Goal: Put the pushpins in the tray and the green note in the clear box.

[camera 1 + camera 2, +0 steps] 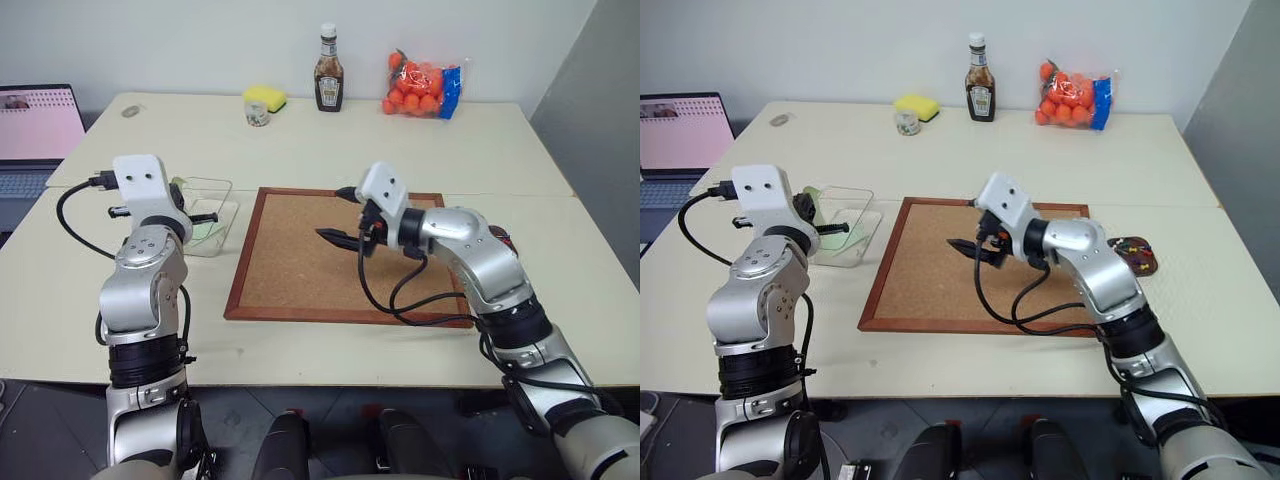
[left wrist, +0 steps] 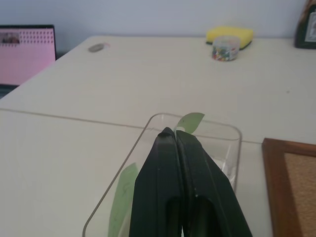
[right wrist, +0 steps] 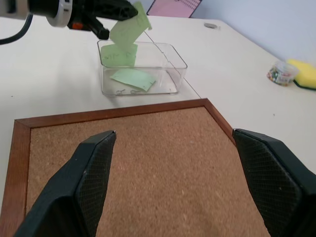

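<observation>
The left gripper [image 3: 116, 11] is clamped shut on the green note [image 3: 129, 29], holding it in the air just over the near rim of the clear box [image 3: 175, 54], which sits on the worktop [image 1: 330, 140] beside the corkboard [image 1: 300, 270]. A green slip already lies on the box floor; the green against the wall may be another slip or a reflection, I cannot tell which. To finish well, the note should be carried further over the middle of the box and brought low before release, since light paper drifts and could land on the rim. The right gripper [image 3: 173, 182] hangs over the corkboard with its fingers wide apart, holding nothing. The tray [image 1: 1135, 255], with coloured pushpins [image 1: 1137, 251] in it, lies on the worktop to the right of the board.
</observation>
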Robot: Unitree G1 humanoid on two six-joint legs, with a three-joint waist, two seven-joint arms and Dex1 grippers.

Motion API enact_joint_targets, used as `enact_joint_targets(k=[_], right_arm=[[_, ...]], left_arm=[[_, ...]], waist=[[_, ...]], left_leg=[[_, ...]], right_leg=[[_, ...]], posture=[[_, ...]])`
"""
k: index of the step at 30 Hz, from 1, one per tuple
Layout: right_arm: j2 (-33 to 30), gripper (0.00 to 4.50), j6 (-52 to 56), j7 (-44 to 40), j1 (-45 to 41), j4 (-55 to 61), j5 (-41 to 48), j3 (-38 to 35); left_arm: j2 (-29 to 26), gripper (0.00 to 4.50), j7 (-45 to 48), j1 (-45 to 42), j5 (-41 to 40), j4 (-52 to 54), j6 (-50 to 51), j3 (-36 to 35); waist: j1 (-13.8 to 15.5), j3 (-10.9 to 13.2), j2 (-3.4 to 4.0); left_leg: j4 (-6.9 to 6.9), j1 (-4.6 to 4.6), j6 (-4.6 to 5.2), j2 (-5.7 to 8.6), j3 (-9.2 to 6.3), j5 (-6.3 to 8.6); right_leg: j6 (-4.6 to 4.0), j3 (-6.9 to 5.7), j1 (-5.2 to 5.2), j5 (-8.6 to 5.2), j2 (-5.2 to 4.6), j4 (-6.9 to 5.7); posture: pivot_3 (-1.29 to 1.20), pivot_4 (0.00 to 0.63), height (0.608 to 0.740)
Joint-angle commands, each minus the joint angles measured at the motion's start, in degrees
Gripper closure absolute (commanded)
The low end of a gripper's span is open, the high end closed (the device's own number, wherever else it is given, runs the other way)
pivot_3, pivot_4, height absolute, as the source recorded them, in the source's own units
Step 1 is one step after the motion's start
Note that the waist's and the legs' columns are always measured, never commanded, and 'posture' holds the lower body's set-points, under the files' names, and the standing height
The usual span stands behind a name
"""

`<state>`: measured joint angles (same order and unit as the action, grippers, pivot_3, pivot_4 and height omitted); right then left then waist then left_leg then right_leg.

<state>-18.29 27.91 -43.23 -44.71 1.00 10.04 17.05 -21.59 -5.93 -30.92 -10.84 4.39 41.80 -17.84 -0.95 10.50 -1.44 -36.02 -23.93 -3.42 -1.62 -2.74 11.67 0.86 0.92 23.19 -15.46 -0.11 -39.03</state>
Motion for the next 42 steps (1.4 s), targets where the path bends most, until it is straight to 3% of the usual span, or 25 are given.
enact_joint_targets(k=[1, 6, 18, 24, 29, 33, 42], right_arm=[[1.02, 0.5, -1.12, -0.53, -1.89, 0.38, -0.86, 0.44], [1.38, 0.5, -0.66, -0.98, -1.0, 1.49, -1.32, 0.83], [1.65, 0.43, 0.4, -0.81, 0.21, 3.16, -1.92, 0.75], [1.71, 0.43, 0.0, 0.7, 1.08, 4.48, -1.43, -1.21], [1.66, 0.43, -1.49, 5.61, 6.93, 10.24, 0.31, -8.01], [2.27, 0.43, -0.19, 12.33, 16.28, 17.24, 1.59, -15.62], [5.62, 0.43, -2.53, 22.81, 31.64, 23.08, -1.44, -18.54]], left_arm=[[0.17, 4.5, -1.6, -1.25, 1.66, -1.22, -2.73, -1.05], [0.44, 4.5, -3.04, -1.6, 1.94, -3.1, -3.11, -2.18], [2.93, 2.15, -4.13, -4.18, -1.1, -3.1, -1.75, -5.42], [1.55, 0.94, 0.68, -4.34, 0.41, -0.11, -6.21, -0.28], [0.68, 0.94, 14.51, -3.97, -4.37, 5.11, -7.84, 7.24], [-0.95, 0.94, 20.76, -0.35, -1.63, 8.48, -10.93, 15.29], [1.93, 0.94, 26.17, 9.11, -3.57, 7.39, -15.82, 16.52]], waist=[[0.0, 0.0, 0.0], [-0.08, 0.0, 0.0], [-0.14, 0.0, 0.0], [-0.14, 0.0, 0.0], [0.22, -0.01, -0.02], [0.41, -0.01, -0.01], [-0.98, -0.01, 0.01]], left_leg=[[0.0, -0.01, 0.0, 0.0, 0.0, 0.0], [0.01, 0.0, 0.0, -0.02, 0.0, 0.0], [0.01, 0.01, 0.0, -0.02, -0.01, 0.0], [0.01, 0.01, 0.0, -0.02, -0.02, 0.0], [0.0, -0.04, -0.02, 0.01, -0.01, 0.0], [0.04, -0.03, -0.02, 0.01, -0.03, 0.0], [0.11, 0.1, 0.0, -0.12, 0.04, 0.0]], right_leg=[[0.0, 0.01, 0.0, 0.0, 0.0, 0.0], [0.0, 0.0, 0.0, 0.0, 0.0, -0.02], [-0.01, 0.0, 0.0, 0.01, 0.0, -0.03], [-0.01, -0.01, 0.0, 0.01, 0.0, -0.03], [-0.01, -0.01, 0.0, 0.01, -0.03, -0.01], [-0.01, 0.02, -0.01, 0.0, -0.03, 0.0], [0.05, 0.09, 0.02, -0.09, 0.11, -0.11]], posture=[[0.0, 0.15, 0.74], [0.0, 0.15, 0.74], [0.0, 0.15, 0.74], [0.0, 0.15, 0.74], [0.0, 0.15, 0.74], [0.0, 0.15, 0.74], [0.0, 0.15, 0.74]])
